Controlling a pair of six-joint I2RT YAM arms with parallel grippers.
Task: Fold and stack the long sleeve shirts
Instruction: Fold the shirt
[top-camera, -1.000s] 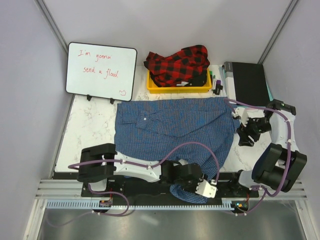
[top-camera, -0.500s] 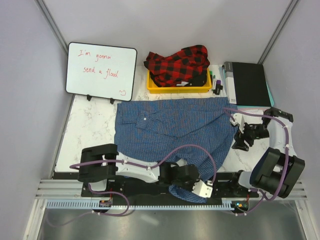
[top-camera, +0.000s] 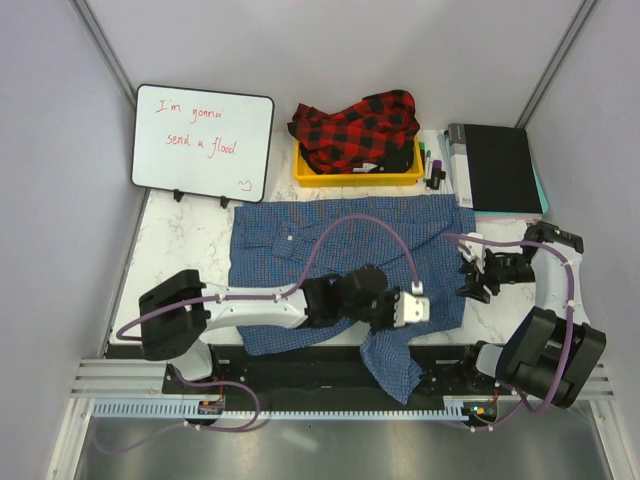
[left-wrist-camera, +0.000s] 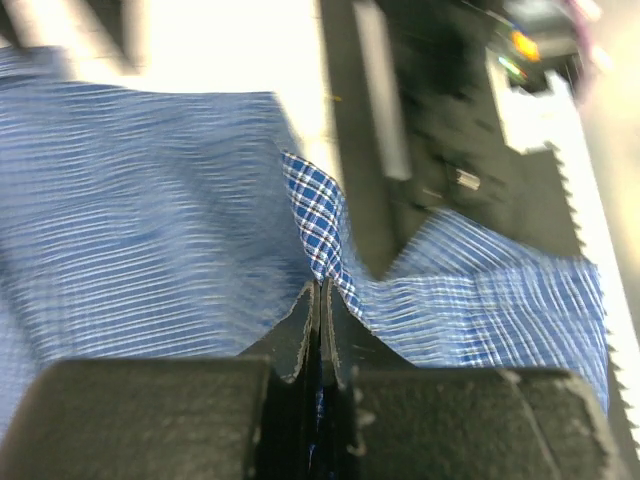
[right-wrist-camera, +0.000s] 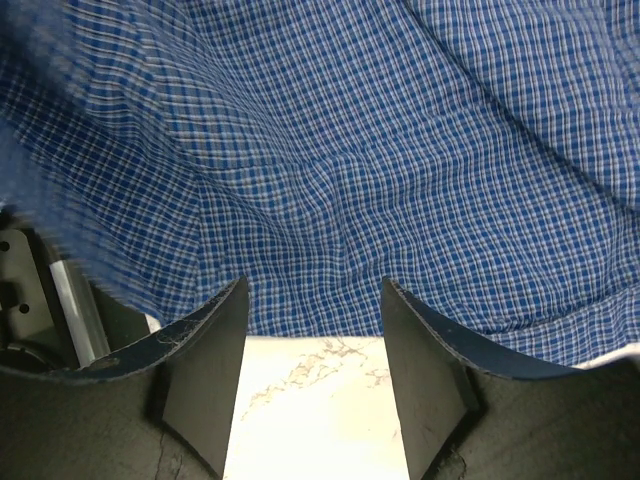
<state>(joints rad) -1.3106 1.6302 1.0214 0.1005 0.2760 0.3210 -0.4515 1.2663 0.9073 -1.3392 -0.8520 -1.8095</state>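
The blue fine-check shirt (top-camera: 330, 245) lies spread over the middle of the marble table (top-camera: 180, 255). My left gripper (top-camera: 418, 308) is over its near right part, shut on a fold of the blue cloth (left-wrist-camera: 318, 215). A tail of that shirt (top-camera: 395, 365) hangs over the table's front edge. My right gripper (top-camera: 468, 280) stands open at the shirt's right edge, with bare marble (right-wrist-camera: 310, 400) between its fingers and blue cloth (right-wrist-camera: 350, 150) just beyond the tips. The red-and-black plaid shirt (top-camera: 357, 128) lies bunched in a yellow bin (top-camera: 305, 172) at the back.
A whiteboard (top-camera: 203, 142) with red writing stands at the back left. A black box (top-camera: 495, 165) lies at the back right, with markers (top-camera: 432, 168) between it and the bin. A metal rail (top-camera: 300, 405) runs along the front edge.
The left gripper has shut on the blue cloth at the front edge and carried it away from the edge toward the middle. The right gripper has shifted left to the shirt's edge.
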